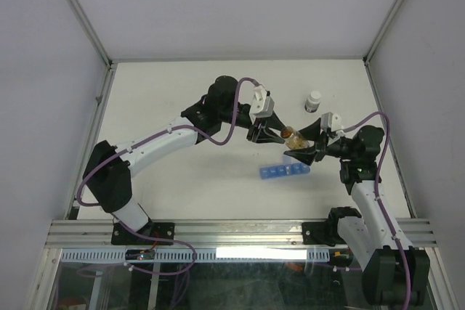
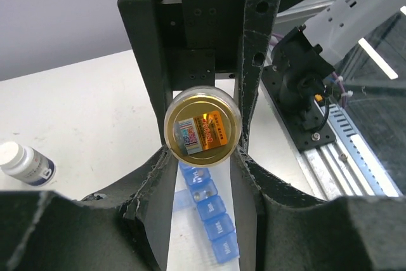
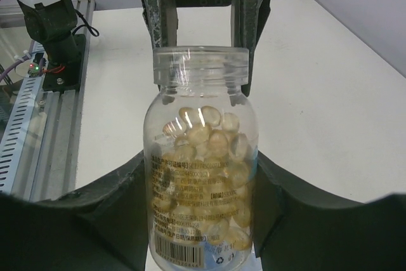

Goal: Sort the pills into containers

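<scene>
A clear bottle (image 1: 290,136) full of pale yellow-tan pills (image 3: 203,138) hangs tilted between both grippers, above the table. My right gripper (image 1: 302,144) is shut on its body (image 3: 200,182). My left gripper (image 1: 278,134) is opening at its capped end, a round amber face with an orange sticker (image 2: 203,132). The translucent-blue pill organizer (image 1: 285,171) lies on the table just below the bottle. In the left wrist view (image 2: 209,211) one compartment near the bottle is open, with tiny bits (image 2: 198,193) in it; the other lids are shut.
A small white-capped bottle (image 1: 313,101) with a dark band stands behind the grippers; it also shows in the left wrist view (image 2: 25,164). An aluminium rail (image 1: 232,231) runs along the near table edge. White walls (image 1: 43,107) enclose the table.
</scene>
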Motion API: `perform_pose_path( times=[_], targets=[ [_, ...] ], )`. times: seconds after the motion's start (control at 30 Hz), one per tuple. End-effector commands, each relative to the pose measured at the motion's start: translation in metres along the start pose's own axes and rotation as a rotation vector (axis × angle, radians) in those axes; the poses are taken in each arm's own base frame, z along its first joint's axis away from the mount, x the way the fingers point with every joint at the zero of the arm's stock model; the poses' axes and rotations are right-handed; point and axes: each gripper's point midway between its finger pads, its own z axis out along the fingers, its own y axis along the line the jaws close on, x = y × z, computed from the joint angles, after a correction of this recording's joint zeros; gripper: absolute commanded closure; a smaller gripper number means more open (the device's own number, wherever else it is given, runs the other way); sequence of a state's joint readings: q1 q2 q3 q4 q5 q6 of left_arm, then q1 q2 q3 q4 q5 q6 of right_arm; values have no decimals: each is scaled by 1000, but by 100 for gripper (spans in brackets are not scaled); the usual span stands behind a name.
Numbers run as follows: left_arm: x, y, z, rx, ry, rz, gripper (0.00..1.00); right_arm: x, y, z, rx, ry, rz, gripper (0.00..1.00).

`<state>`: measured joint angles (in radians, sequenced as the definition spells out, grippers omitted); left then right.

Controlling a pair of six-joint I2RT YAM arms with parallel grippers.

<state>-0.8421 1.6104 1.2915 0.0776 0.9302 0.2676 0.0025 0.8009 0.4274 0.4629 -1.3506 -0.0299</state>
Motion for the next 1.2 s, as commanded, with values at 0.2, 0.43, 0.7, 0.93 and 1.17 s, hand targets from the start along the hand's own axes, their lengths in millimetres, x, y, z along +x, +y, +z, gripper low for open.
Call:
perform_pose_path(
  times=[0.2, 0.43, 0.7, 0.93, 1.17],
  targets=[
    [-51, 7, -9, -145, -157, 105, 18, -16, -8, 1, 32, -17, -47, 100],
    [-90, 2, -67, -322, -417, -19, 1, -16, -8, 1, 30, -17, -49, 100],
    [-96, -21, -59, -302, -546, -416, 18, -15, -9, 1, 30, -14, -43, 100],
    [-65, 10, -38, -682, -319, -490, 18, -15, -8, 1, 30, -14, -44, 100],
    [-62, 11, -22, -688, -232, -480, 26, -15, -9, 1, 32, -14, -42, 100]
  ],
)
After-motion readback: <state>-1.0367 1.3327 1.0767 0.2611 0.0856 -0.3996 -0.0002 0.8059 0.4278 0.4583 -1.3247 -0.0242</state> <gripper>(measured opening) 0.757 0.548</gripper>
